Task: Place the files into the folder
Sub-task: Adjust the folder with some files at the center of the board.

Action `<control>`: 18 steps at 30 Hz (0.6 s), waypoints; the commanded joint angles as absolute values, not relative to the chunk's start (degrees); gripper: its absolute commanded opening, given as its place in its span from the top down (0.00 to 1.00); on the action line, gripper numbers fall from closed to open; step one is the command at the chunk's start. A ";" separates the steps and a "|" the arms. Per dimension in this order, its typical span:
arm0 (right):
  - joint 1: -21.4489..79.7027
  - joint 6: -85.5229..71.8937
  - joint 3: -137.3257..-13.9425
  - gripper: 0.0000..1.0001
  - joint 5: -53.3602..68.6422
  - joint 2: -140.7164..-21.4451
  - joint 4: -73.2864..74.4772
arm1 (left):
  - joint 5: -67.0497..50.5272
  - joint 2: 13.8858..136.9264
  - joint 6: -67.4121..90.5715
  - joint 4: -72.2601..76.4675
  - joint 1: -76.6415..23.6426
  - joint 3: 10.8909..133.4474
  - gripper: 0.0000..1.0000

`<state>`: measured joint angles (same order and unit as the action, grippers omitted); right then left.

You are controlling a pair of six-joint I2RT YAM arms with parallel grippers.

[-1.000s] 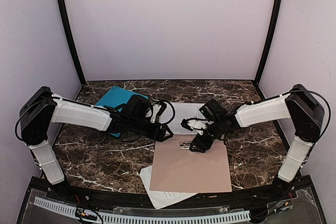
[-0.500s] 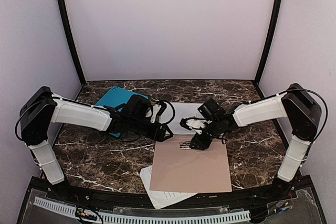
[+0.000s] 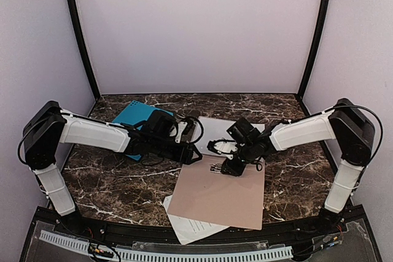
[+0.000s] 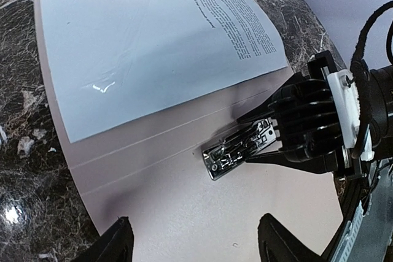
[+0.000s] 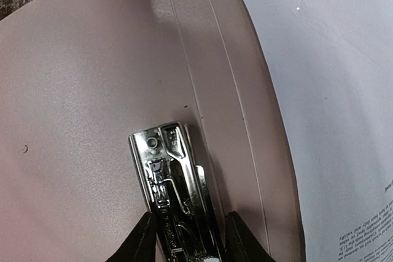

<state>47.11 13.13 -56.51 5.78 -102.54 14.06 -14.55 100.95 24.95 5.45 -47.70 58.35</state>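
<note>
The tan folder (image 3: 215, 197) lies open in mid table, with a metal clip (image 3: 216, 167) near its spine. One printed white file (image 3: 216, 132) rests on its far half. Another file (image 3: 190, 230) sticks out from under its near left corner. My right gripper (image 5: 187, 237) is shut on the clip (image 5: 172, 176), a black finger pressed to each side. My left gripper (image 4: 196, 240) hovers open just above the folder (image 4: 184, 213), left of the clip (image 4: 239, 148), with nothing between its fingers. The sheet (image 4: 153, 41) lies beyond it.
A teal blue folder (image 3: 136, 115) lies at the back left, partly under my left arm. Dark marble table (image 3: 110, 182) shows on both sides of the tan folder. Black frame posts stand at the back corners.
My right gripper's jaws have closed in on the metal clip and moved slightly left. The tan folder's near half has slid and turned to the left. My left arm has held still.
</note>
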 commanded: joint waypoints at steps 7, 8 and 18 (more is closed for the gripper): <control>47.44 12.57 -56.46 0.67 6.54 -105.20 15.72 | -15.13 101.75 29.50 6.55 -46.90 57.26 0.36; 47.26 12.55 -56.23 0.66 6.65 -104.94 15.47 | -15.98 102.91 29.56 6.79 -46.87 58.11 0.37; 44.89 11.11 -52.07 0.56 9.30 -100.31 13.85 | -23.22 113.81 31.87 12.05 -47.06 65.56 0.55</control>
<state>45.95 12.38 -54.50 8.29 -101.51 12.14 -19.44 111.33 30.50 9.34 -47.13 62.65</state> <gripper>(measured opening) 0.440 0.462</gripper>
